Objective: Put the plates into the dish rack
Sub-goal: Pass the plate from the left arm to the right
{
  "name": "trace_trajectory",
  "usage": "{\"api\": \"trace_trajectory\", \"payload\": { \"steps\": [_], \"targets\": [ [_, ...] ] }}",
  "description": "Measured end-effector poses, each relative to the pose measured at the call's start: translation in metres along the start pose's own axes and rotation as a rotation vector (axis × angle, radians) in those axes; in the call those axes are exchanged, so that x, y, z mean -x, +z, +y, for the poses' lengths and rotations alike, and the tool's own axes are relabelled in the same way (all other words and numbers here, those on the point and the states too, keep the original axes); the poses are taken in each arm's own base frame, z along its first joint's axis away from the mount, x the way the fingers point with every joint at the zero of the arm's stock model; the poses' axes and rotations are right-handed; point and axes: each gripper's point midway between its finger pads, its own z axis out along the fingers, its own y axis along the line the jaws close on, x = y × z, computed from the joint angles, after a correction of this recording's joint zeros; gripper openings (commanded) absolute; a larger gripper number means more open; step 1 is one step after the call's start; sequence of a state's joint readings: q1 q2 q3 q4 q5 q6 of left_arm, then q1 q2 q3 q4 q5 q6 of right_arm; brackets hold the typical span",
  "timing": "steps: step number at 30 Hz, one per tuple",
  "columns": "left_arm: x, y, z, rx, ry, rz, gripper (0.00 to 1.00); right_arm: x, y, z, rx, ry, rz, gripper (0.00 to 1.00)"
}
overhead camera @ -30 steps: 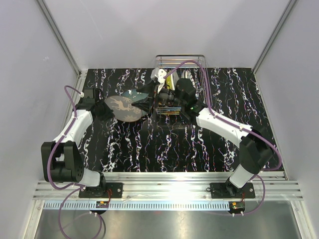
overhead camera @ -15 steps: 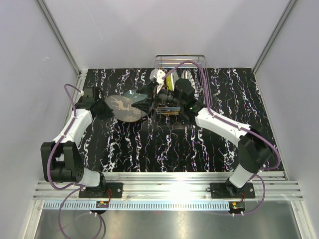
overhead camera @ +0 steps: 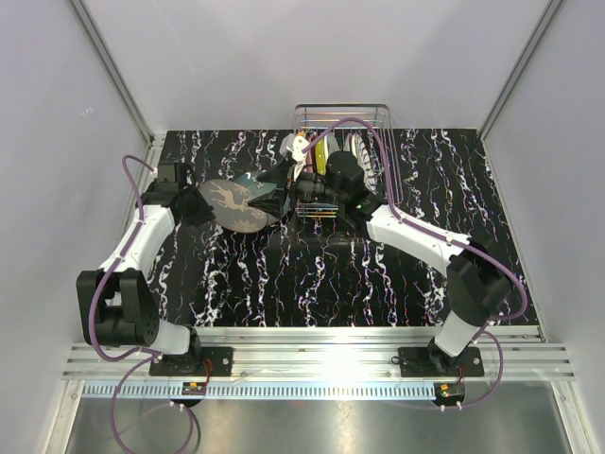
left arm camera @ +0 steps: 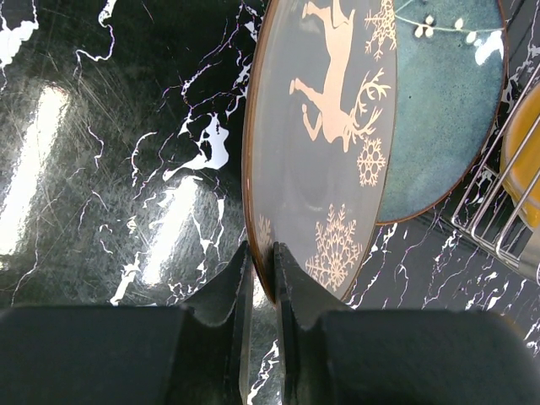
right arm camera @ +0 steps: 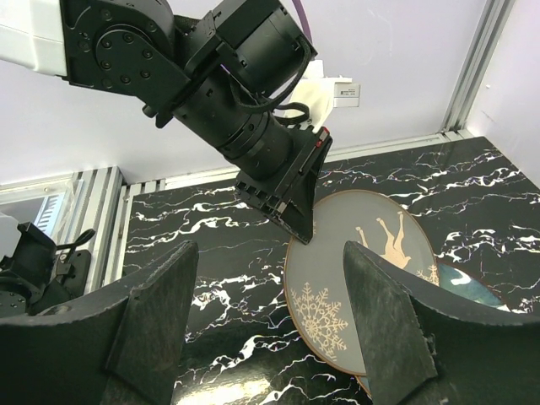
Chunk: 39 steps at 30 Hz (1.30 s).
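Note:
The grey-brown deer plate (left arm camera: pixel 329 126) stands tilted on its edge above the table, and my left gripper (left arm camera: pixel 263 261) is shut on its lower rim. In the top view that plate (overhead camera: pixel 232 200) is left of the dish rack (overhead camera: pixel 342 113), with the left gripper (overhead camera: pixel 208 205) at its left edge. My right gripper (right arm camera: pixel 274 329) is open, its fingers (right arm camera: pixel 160 321) spread wide just short of the plate (right arm camera: pixel 363 278) and touching nothing. A teal dark-rimmed plate (left arm camera: pixel 447 93) lies flat behind the deer plate. Several plates (overhead camera: pixel 326 151) stand in the rack.
The rack's wire wall (left arm camera: pixel 498 202) with a yellow-orange plate (left arm camera: pixel 525 160) behind it is close to the teal plate's right. The left arm's wrist (right arm camera: pixel 245 93) fills the upper part of the right wrist view. White walls close in the black marbled table (overhead camera: pixel 312 274).
My right gripper has come down a little, still open. The left gripper holds the plate in nearly the same place.

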<state>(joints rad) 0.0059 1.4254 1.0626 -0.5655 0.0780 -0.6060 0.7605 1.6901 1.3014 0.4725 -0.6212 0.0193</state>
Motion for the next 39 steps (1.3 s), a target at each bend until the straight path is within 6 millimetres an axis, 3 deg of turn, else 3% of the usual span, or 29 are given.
{"api": "trace_trajectory", "payload": {
  "steps": [17, 25, 28, 34, 39],
  "targets": [
    [0.007, -0.003, -0.002, -0.004, 0.046, -0.021, 0.00, -0.002, 0.000, -0.002, -0.025, 0.002, 0.010, 0.76],
    [0.014, -0.002, -0.003, -0.014, 0.077, -0.046, 0.00, -0.009, -0.022, 0.005, -0.079, -0.023, 0.114, 0.73],
    [0.018, -0.003, -0.003, -0.019, 0.088, -0.059, 0.00, -0.028, -0.029, 0.006, -0.101, -0.024, 0.170, 0.75],
    [0.025, -0.010, -0.005, -0.043, 0.094, -0.090, 0.00, -0.103, -0.040, 0.010, -0.126, -0.009, 0.380, 0.79],
    [0.028, -0.014, -0.008, -0.068, 0.093, -0.104, 0.00, -0.142, -0.018, 0.017, -0.136, -0.078, 0.484, 0.92]
  ]
}}
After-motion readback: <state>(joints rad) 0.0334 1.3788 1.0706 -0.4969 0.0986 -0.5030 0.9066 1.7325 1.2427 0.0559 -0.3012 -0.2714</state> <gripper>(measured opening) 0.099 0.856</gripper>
